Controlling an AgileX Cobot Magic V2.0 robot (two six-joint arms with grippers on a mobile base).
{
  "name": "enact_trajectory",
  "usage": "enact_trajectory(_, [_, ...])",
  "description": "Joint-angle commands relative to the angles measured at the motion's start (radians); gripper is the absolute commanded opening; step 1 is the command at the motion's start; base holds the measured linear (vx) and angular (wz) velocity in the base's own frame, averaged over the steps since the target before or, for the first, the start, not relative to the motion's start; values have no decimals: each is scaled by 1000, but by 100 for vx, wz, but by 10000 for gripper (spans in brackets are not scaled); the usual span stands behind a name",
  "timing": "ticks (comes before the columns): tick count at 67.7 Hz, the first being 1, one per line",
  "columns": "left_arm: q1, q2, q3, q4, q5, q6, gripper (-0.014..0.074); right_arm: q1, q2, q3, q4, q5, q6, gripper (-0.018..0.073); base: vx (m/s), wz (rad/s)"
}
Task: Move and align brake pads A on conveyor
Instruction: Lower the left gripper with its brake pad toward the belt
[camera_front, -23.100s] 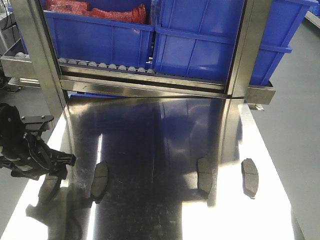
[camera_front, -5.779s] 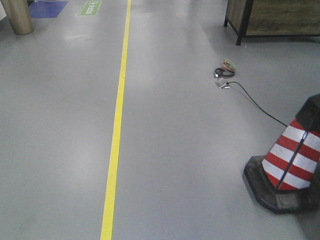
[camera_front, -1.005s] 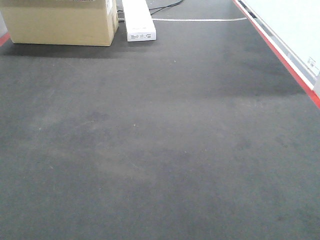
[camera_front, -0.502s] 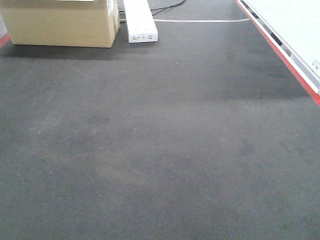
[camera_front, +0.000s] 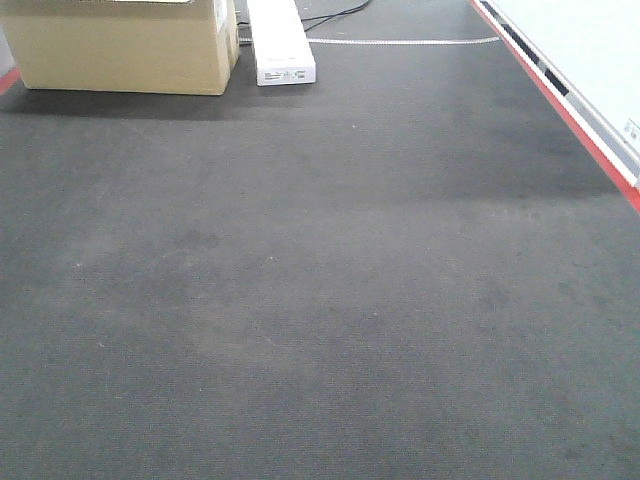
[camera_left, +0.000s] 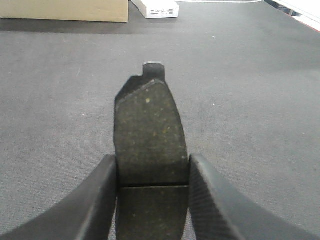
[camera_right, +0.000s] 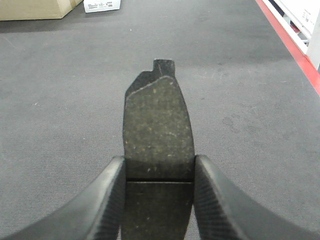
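The conveyor (camera_front: 320, 300), a wide dark charcoal belt with a red edge stripe (camera_front: 590, 140) on the right, fills the front view; no pads or grippers show there. My left gripper (camera_left: 152, 172) is shut on a brake pad (camera_left: 150, 130), friction face up, groove between the fingers, held over the belt (camera_left: 250, 100). My right gripper (camera_right: 159, 175) is shut on another brake pad (camera_right: 159, 130) the same way, above the belt (camera_right: 60, 100) near the red stripe (camera_right: 295, 50). The other pads are out of view.
A cardboard box (camera_front: 120, 45) and a white flat box (camera_front: 280, 40) stand at the belt's far left end, also in the left wrist view (camera_left: 65, 10). A white rail (camera_front: 600, 60) runs beyond the red stripe.
The front view has barely shifted over the last second; the belt, cardboard box and white box stay nearly in place. Much earlier it showed the steel tabletop with pads, then grey floor.
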Motion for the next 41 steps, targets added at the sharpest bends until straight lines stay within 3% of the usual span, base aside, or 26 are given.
enact_trajectory(1, [-4,9,-29,-14,-100,-3,-6,-1,6,-33,-10,-92,-8,-7,0,0])
enact_trajectory(20, [-4,77,-58,-5,-81,-6,-3,-1,6,-33,-10,-92,-8,-7,0,0])
enact_trajectory(34, [-4,386,-230,-5,-15,-15,3,-1,6,-33,-10,-92,-8,-7,0,0])
enact_trajectory(41, [-4,560,-320,-5,7,-64,4,-1,6,-33,-10,-93,-8,-7,0,0])
